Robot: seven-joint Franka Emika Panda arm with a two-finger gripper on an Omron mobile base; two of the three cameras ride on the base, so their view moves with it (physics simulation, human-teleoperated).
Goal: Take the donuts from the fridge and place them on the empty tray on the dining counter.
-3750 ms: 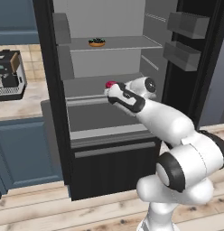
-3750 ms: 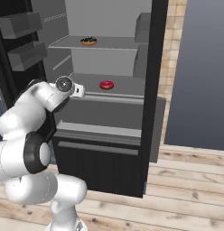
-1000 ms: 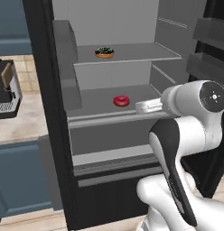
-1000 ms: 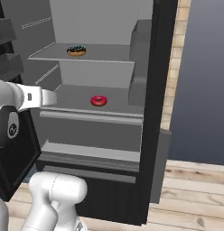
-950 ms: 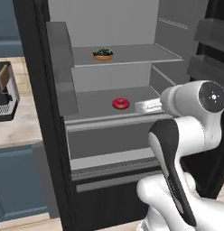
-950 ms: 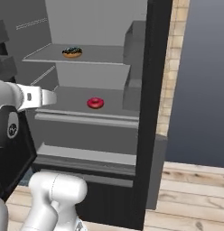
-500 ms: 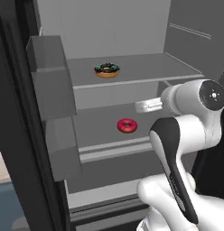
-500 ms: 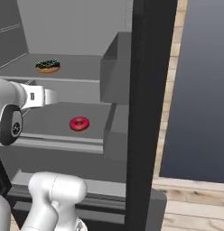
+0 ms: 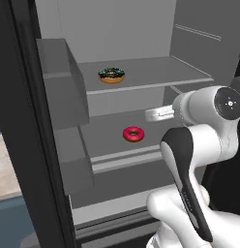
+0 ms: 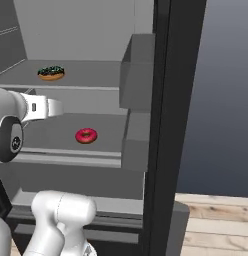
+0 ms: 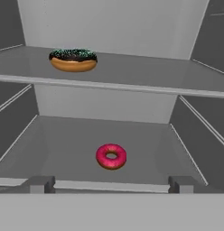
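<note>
Hand (image 11: 111,182) released at open fridge (image 9: 25,121), holding nothing.
Pink donut (image 11: 111,156) just ahead on lower shelf; chocolate donut (image 11: 73,59) on shelf above.

The fridge (image 9: 25,121) is standing open, its black frame edging a grey shelved interior. 2 ring donuts are lying flat inside, well apart, on different shelves. The chocolate-iced donut (image 11: 73,60), tan with dark icing and coloured sprinkles, is sitting on the upper shelf, at about 11 o'clock in the hand view. The pink-red donut (image 11: 111,156), glossy, is resting on the shelf below, near 6 o'clock, close to that shelf's front edge.
</note>
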